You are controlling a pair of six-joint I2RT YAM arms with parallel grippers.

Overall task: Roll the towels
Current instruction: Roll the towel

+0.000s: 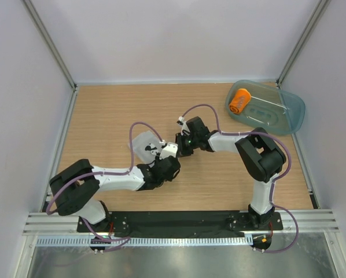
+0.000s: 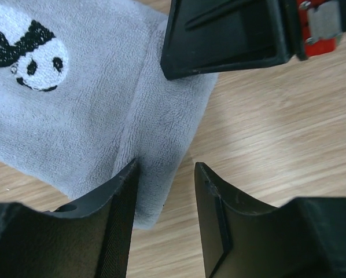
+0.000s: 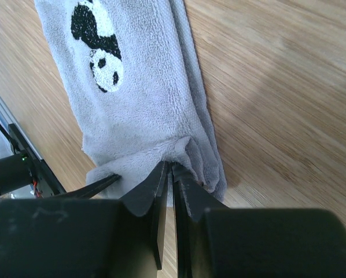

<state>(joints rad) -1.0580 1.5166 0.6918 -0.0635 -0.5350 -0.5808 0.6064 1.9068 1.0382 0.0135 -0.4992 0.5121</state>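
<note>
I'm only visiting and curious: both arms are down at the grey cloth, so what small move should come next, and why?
Probably the left end effector should close on the folded edge of the grey towel. Its fingers stand open astride that edge, while the right end effector is pinched shut on the same edge further along. With both gripping, they could likely begin rolling it.

Left arm [image 1: 118, 178]: I see it stretched low toward centre.
Left fingers [image 2: 118, 226]: parted.
Right arm [image 1: 260, 153]: elbow bent, reaching inward.
Right fingers [image 3: 153, 214]: pressed together, pinching grey towel [image 3: 144, 98].
</note>
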